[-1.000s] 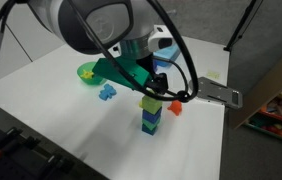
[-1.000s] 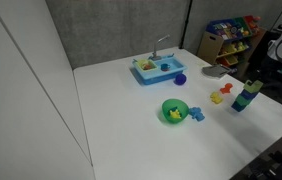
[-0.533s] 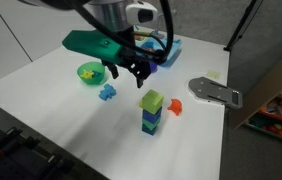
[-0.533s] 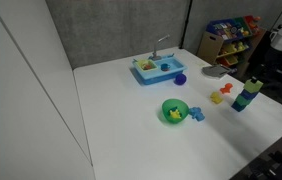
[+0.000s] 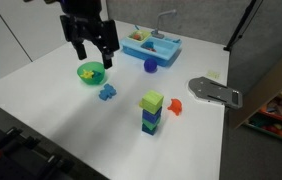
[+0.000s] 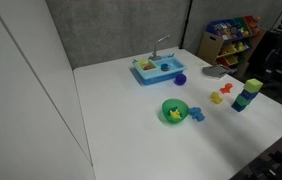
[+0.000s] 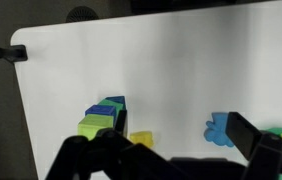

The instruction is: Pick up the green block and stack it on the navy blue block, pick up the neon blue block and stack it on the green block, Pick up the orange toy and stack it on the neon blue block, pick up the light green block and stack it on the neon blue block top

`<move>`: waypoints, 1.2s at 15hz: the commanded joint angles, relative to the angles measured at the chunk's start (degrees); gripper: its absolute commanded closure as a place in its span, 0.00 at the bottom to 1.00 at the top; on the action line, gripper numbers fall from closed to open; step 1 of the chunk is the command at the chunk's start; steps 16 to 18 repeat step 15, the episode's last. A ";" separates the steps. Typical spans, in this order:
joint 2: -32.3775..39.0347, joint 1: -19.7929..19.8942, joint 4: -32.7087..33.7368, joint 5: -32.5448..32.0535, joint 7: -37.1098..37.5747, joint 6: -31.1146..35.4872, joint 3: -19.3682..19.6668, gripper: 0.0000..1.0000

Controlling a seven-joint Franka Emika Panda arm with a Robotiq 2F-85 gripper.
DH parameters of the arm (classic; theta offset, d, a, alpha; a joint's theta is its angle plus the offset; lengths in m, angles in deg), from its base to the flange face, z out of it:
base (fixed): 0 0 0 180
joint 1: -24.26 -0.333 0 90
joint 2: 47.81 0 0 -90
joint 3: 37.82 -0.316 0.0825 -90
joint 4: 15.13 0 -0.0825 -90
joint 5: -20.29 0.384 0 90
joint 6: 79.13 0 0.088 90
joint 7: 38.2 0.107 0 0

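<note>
A stack of cubes stands in both exterior views. The light green block (image 5: 152,100) (image 6: 252,87) is on top, over the neon blue block (image 5: 151,112), the green block (image 5: 150,120) and the navy blue block (image 5: 149,129) at the bottom. The stack also shows in the wrist view (image 7: 102,119). The orange toy (image 5: 175,106) lies on the table beside the stack. My gripper (image 5: 89,48) (image 7: 171,150) is open and empty, high above the table and well away from the stack.
A green bowl (image 5: 89,72) (image 6: 173,111) holds a yellow toy. A light-blue toy (image 5: 107,93) (image 7: 217,129) lies next to it. A blue toy sink (image 5: 151,45), a purple ball (image 5: 150,66) and a grey flat object (image 5: 213,93) stand further back on the white table.
My gripper has let go of the light green block on top of the stack, risen, and swung away. The stack stands unchanged.
</note>
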 commanded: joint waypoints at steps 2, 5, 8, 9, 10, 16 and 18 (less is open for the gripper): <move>-6.42 -2.21 -0.01 3.19 0.10 -7.04 -2.31 0.00; -8.57 -3.77 0.17 5.48 -0.01 -9.08 -3.54 0.00; -9.82 -4.62 -0.09 6.25 0.82 -9.15 -4.57 0.00; -10.05 -4.76 -0.18 6.46 0.90 -9.13 -4.77 0.00; -10.32 -4.80 -0.45 6.64 0.98 -8.82 -4.90 0.00; -9.06 -4.81 -0.14 5.99 0.09 -8.15 -4.88 0.00; -9.06 -4.81 -0.14 5.99 0.09 -8.15 -4.88 0.00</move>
